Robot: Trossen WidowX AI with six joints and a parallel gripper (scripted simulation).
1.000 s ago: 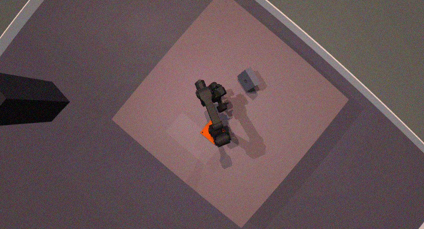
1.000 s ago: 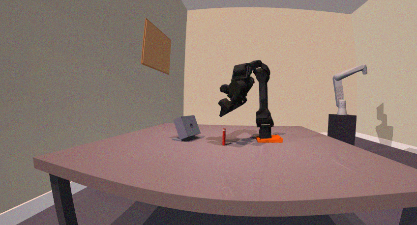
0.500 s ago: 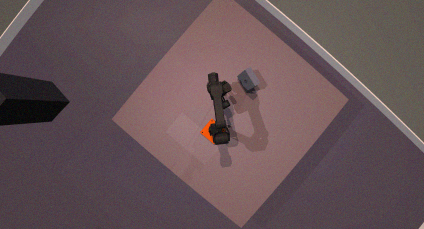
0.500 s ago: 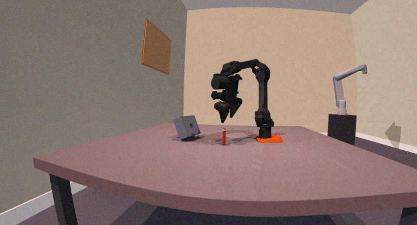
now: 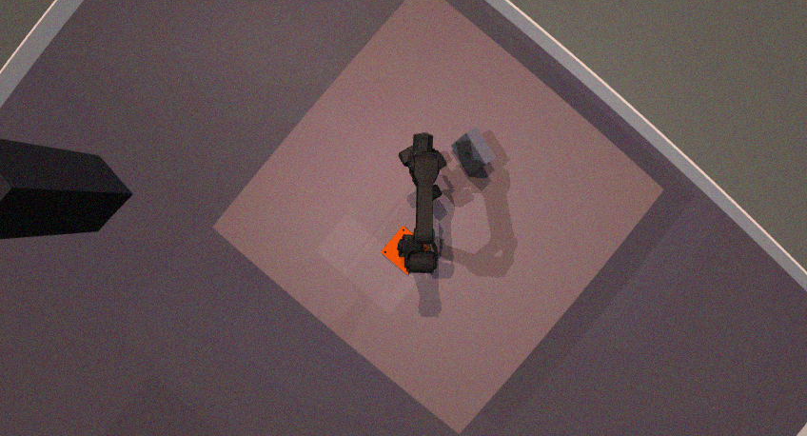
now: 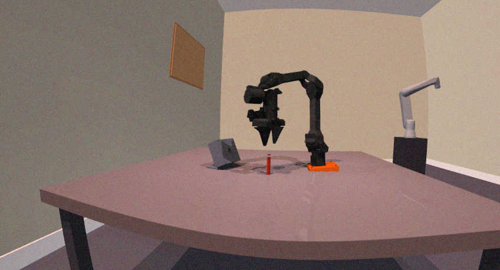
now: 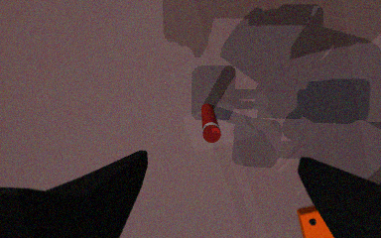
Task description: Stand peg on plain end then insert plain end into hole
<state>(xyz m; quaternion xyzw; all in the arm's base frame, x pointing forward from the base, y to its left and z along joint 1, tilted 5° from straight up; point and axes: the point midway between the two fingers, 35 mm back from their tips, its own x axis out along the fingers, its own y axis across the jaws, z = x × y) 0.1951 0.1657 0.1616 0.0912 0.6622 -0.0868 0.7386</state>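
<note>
A red peg (image 6: 268, 165) (image 7: 208, 118) stands upright on the table, its white band near the top end. My gripper (image 6: 269, 144) (image 7: 221, 161) is open and empty, pointing down above the peg. In the wrist view the peg shows beyond the line between the fingertips, a little left of the middle. The peg is hidden under the arm in the top view. The grey sloped panel (image 5: 473, 153) (image 6: 224, 151) stands on the table away from the peg, with one dark round hole (image 6: 229, 150) in its face. The panel is out of the wrist view.
The orange base plate (image 5: 394, 251) (image 6: 323, 167) (image 7: 317, 223) of the arm is fixed on the table (image 5: 317, 166) (image 6: 210, 204). Shadows of the arm fall around the peg. A pale robot arm (image 6: 405, 108) on a black stand is in the background, off the table.
</note>
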